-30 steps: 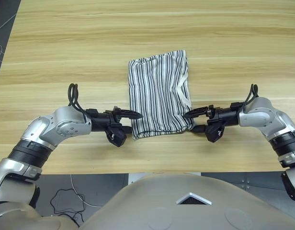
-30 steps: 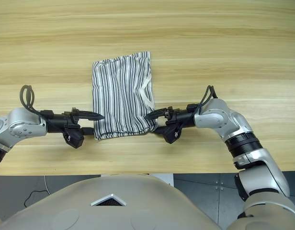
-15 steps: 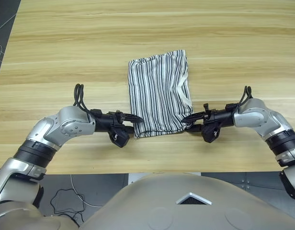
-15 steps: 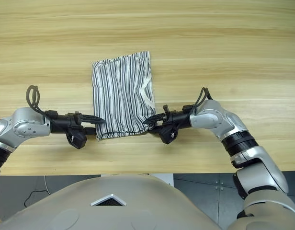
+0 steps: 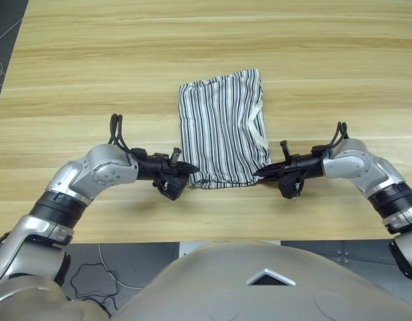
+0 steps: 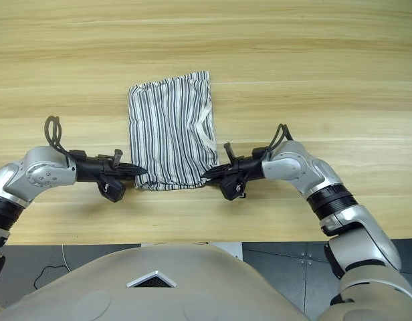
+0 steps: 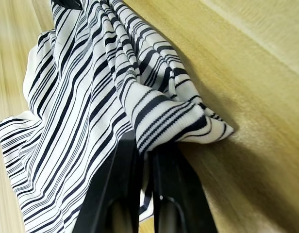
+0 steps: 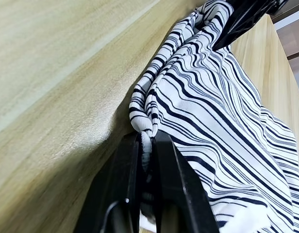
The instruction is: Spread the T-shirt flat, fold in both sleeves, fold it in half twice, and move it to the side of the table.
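Near us, our left fingers (image 5: 186, 168) and right fingers (image 5: 265, 172) clench corners of the black-and-white striped T-shirt (image 5: 223, 130); we should lift evenly.

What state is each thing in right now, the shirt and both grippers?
shirt: folded into a narrow rectangle, lying on the table, near edge bunched where both corners are pinched.
left gripper: shut on the shirt's near left corner.
right gripper: shut on the shirt's near right corner.
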Controlling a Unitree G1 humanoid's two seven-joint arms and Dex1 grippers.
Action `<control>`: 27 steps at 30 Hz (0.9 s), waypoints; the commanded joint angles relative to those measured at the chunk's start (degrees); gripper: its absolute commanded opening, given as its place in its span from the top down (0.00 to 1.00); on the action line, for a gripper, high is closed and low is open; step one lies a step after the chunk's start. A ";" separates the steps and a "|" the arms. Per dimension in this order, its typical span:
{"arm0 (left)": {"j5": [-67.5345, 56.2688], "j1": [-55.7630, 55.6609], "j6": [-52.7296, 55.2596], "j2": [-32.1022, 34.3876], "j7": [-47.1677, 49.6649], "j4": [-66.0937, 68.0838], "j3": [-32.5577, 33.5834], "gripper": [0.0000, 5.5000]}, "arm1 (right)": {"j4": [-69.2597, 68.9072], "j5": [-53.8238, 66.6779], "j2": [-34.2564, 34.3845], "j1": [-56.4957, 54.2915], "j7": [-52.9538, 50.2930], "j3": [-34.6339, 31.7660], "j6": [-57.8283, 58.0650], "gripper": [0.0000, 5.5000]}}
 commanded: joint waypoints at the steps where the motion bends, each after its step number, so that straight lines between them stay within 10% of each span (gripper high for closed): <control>1: -6.78 0.05 3.66 0.74 -4.71 -3.56 -0.04 0.98 | -6.82 10.60 -1.31 0.99 6.36 0.16 7.98 0.97; 10: -41.77 4.26 38.62 11.57 -28.25 -26.59 4.21 0.98 | -27.82 34.03 -10.11 4.71 24.47 -2.66 38.72 0.97; 27: -43.80 1.24 42.42 8.21 -35.32 -19.25 13.26 0.98 | -26.12 33.68 -1.23 -0.52 22.04 -12.70 44.30 0.97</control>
